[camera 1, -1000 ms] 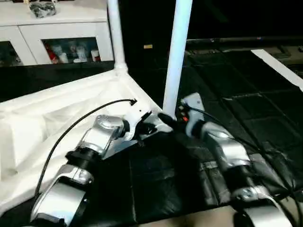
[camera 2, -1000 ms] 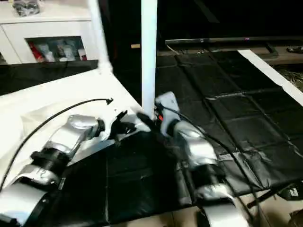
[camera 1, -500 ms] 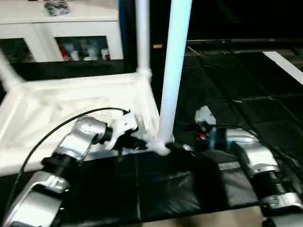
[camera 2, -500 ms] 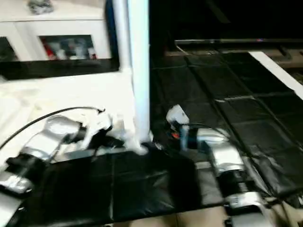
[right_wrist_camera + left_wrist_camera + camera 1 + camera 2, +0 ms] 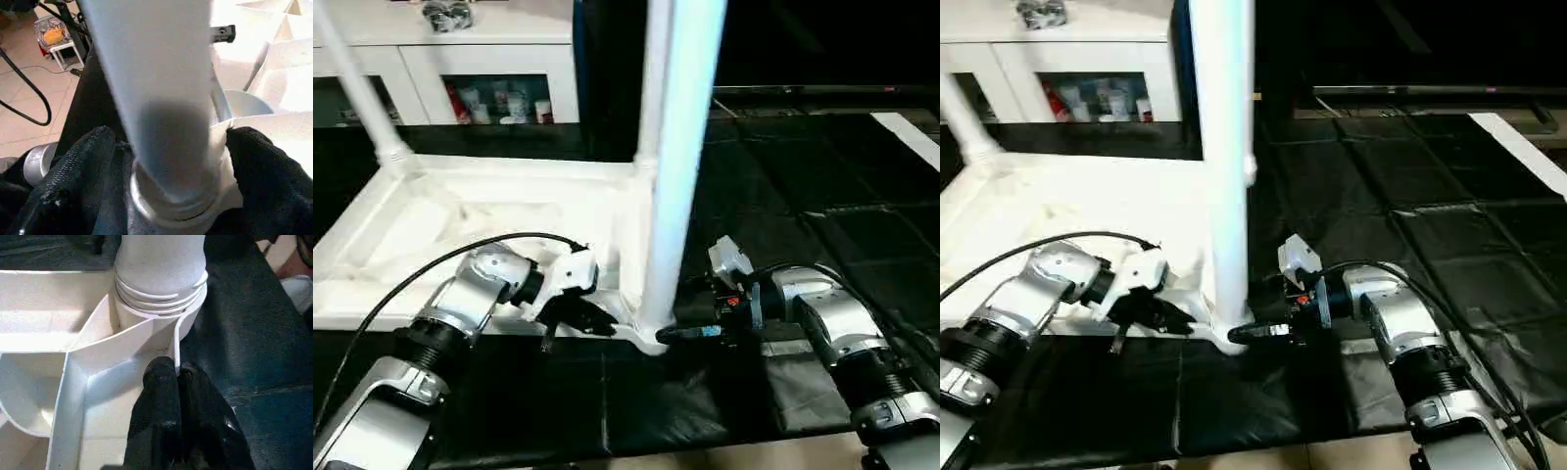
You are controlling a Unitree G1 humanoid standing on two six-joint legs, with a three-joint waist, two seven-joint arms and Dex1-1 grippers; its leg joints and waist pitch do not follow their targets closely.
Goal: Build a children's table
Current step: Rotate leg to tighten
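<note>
The white table top (image 5: 460,211) lies upside down on the black mat, ribbed underside up. Three legs stand in its corner sockets: the near leg (image 5: 680,166), a far right leg (image 5: 651,78) and a far left leg (image 5: 357,88). My left gripper (image 5: 597,323) is shut on the thin rim wall (image 5: 175,345) just beside the near corner socket (image 5: 156,298). My right gripper (image 5: 675,331) reaches in from the right at mat level. Its fingers (image 5: 78,166) sit on both sides of the near leg's base (image 5: 171,147), pressed against the socket.
A white cabinet (image 5: 480,69) with glass doors stands behind the table top. Black mat (image 5: 822,196) covers the work table to the right, with a white strip (image 5: 906,132) at its far right edge. A cable (image 5: 431,264) loops over my left forearm.
The table top has swung round under both grippers, and the view shifted too. My right gripper has closed in on the near leg's base. The left keeps its hold on the rim.
</note>
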